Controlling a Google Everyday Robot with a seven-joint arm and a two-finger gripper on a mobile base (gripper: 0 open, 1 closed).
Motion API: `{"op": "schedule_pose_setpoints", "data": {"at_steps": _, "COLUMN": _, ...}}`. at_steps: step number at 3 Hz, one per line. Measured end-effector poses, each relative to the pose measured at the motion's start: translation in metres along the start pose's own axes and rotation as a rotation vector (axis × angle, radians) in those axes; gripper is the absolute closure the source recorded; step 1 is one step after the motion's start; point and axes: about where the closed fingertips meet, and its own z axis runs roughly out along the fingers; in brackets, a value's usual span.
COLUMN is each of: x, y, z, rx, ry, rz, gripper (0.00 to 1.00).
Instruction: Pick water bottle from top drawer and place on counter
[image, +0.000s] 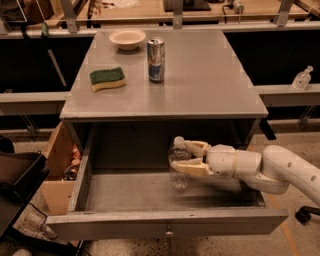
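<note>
The water bottle (178, 179) is a small clear bottle with a white cap, standing upright in the middle of the open top drawer (165, 220). My gripper (180, 155) reaches in from the right on its white arm. Its two cream fingers (196, 147) close on the bottle's upper body, one behind and one in front. The bottle's base is at or just above the drawer floor. The grey metal counter (205, 80) lies above and behind the drawer.
On the counter stand a silver-and-blue can (156, 60), a green-and-yellow sponge (107, 78) and a cream bowl (127, 38). A small pump-top bottle (302, 78) sits on a ledge at right. A brown box (59, 150) and a black bin (17, 175) stand left of the drawer.
</note>
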Motion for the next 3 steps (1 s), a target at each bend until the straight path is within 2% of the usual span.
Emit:
{"op": "schedule_pose_setpoints", "data": {"at_steps": 1, "x": -0.0006, "y": 0.0008, "z": 0.0021, "rx": -0.004, "ry": -0.001, "rz": 0.000, "gripper": 0.88}}
{"op": "schedule_pose_setpoints", "data": {"at_steps": 2, "x": -0.0012, "y": 0.0015, "z": 0.0038, "rx": -0.008, "ry": -0.002, "rz": -0.001, "gripper": 1.00}}
{"op": "schedule_pose_setpoints", "data": {"at_steps": 3, "x": -0.0023, "y": 0.0009, "z": 0.0057, "rx": -0.012, "ry": -0.007, "rz": -0.001, "gripper": 1.00}}
